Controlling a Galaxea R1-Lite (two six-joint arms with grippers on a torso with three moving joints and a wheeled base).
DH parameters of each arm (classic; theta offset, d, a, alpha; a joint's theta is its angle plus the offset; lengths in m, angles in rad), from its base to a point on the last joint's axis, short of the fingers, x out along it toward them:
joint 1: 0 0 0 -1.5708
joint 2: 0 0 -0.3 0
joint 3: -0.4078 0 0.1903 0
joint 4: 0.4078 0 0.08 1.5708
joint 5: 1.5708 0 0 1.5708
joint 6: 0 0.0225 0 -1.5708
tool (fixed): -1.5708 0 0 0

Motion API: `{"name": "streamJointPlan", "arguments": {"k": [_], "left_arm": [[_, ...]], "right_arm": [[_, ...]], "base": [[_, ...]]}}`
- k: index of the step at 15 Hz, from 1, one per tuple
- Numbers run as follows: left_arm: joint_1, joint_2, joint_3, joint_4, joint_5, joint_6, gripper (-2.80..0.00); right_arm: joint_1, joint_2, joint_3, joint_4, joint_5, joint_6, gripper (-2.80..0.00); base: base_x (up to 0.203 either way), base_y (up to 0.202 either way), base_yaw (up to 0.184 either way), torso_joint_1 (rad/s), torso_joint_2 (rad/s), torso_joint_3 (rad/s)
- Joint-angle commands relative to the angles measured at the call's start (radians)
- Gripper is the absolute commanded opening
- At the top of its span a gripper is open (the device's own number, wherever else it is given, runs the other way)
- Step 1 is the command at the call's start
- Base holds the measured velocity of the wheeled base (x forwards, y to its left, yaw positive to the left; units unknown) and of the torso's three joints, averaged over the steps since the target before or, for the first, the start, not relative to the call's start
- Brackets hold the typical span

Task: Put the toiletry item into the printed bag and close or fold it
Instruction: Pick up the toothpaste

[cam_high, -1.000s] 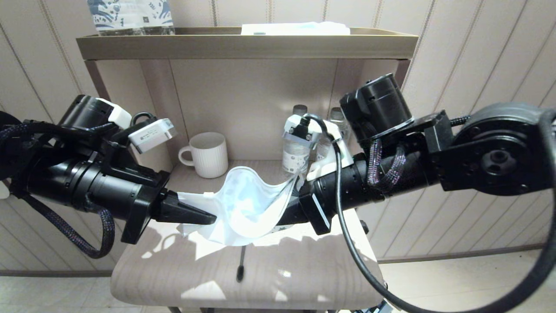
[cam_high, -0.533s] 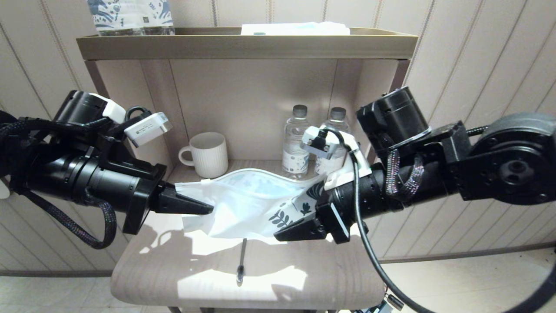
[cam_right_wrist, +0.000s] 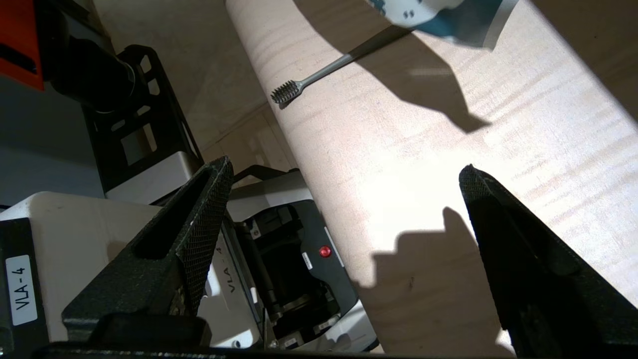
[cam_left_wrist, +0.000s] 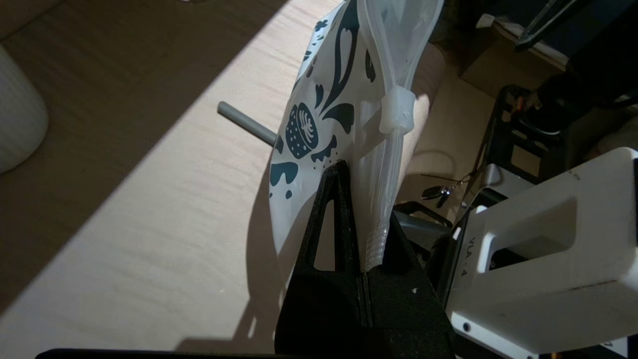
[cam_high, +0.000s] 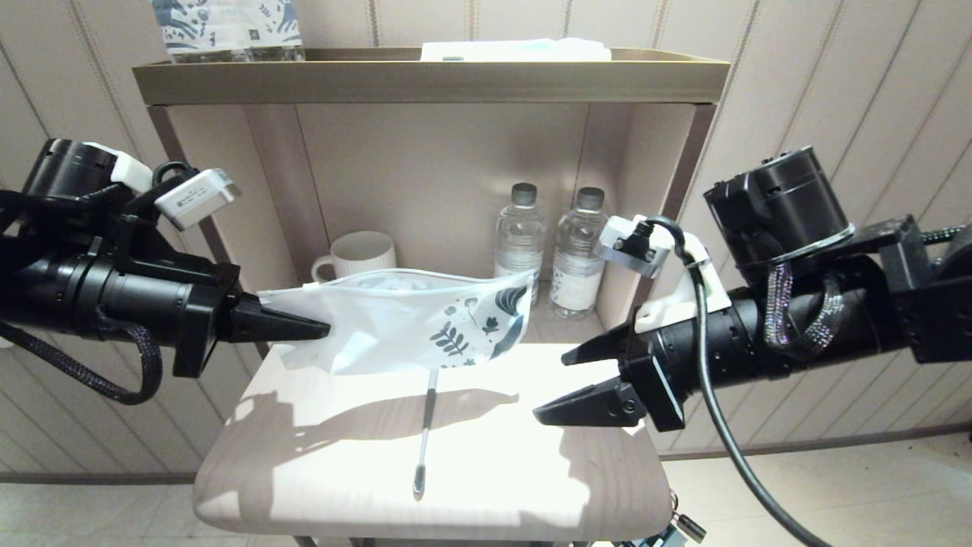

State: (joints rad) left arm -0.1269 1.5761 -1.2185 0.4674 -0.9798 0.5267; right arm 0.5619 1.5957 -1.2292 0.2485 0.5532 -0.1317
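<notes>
Left arm: reaching in level from the left edge of the head view, forearm horizontal, the left gripper (cam_high: 315, 330) pointing toward frame centre.
Left jaws: pressing fully together on the plain white end of the printed bag (cam_high: 402, 323), near its zip edge; the left wrist view shows the film pinched between the dark fingers (cam_left_wrist: 331, 214).
Right arm: coming in level from the right edge of the head view, the right gripper (cam_high: 566, 384) aiming left, sitting right of centre and slightly lower than the bag.
Right jaws: standing wide apart, gripping nothing, clear of the bag's printed end.
Printed bag: hanging in the air at frame centre, stretching rightward from the left jaws, its leaf-printed end free, a white zip slider (cam_left_wrist: 397, 109) sitting on its top edge.
Toiletry item: the toothbrush (cam_high: 425, 433) is lying on the table (cam_high: 531, 486) below the bag, bristle head toward the lower edge of the frame, handle end running under the bag; outside the bag.
Readable writing: "VLA-4" is showing on a white label (cam_right_wrist: 21, 289) at lower left of the right wrist view; "VLA" and "4" are showing on the white mount (cam_left_wrist: 543, 264) in the left wrist view.
Background: a white mug (cam_high: 353, 257) and two water bottles (cam_high: 548, 251) are standing at the back of the table.
</notes>
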Motion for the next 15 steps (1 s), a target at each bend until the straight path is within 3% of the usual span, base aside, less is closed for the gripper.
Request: {"name": "streamJointPlan", "arguments": {"k": [1, 4, 8, 10, 13, 15], "left_arm": [[0.034, -0.018, -0.001, 0.003, -0.004, 0.003, -2.8], [0.079, -0.039, -0.01, 0.012, 0.03, -0.008, -2.8], [0.079, -0.081, -0.015, 0.01, 0.12, -0.076, -2.8], [0.079, -0.101, -0.021, 0.006, 0.154, -0.142, -2.8], [0.081, -0.115, -0.01, 0.003, 0.198, -0.173, -2.8], [0.084, -0.125, -0.006, 0.003, 0.208, -0.206, -2.8]], "right_arm": [[0.003, -0.005, 0.013, 0.0, 0.002, -0.002, 0.0], [0.001, -0.007, 0.011, 0.002, -0.011, 0.007, 0.0], [0.007, 0.011, 0.014, 0.002, -0.081, 0.013, 0.0], [0.034, 0.029, 0.021, 0.006, -0.135, 0.018, 0.0], [0.114, 0.087, -0.039, 0.007, -0.302, 0.153, 0.0], [0.165, 0.171, -0.112, 0.015, -0.481, 0.248, 0.0]], "base": [[0.0, 0.0, 0.0, 0.0, 0.0, 0.0], [0.0, 0.0, 0.0, 0.0, 0.0, 0.0], [0.0, 0.0, 0.0, 0.0, 0.0, 0.0], [0.0, 0.0, 0.0, 0.0, 0.0, 0.0], [0.0, 0.0, 0.0, 0.0, 0.0, 0.0], [0.0, 0.0, 0.0, 0.0, 0.0, 0.0]]}}
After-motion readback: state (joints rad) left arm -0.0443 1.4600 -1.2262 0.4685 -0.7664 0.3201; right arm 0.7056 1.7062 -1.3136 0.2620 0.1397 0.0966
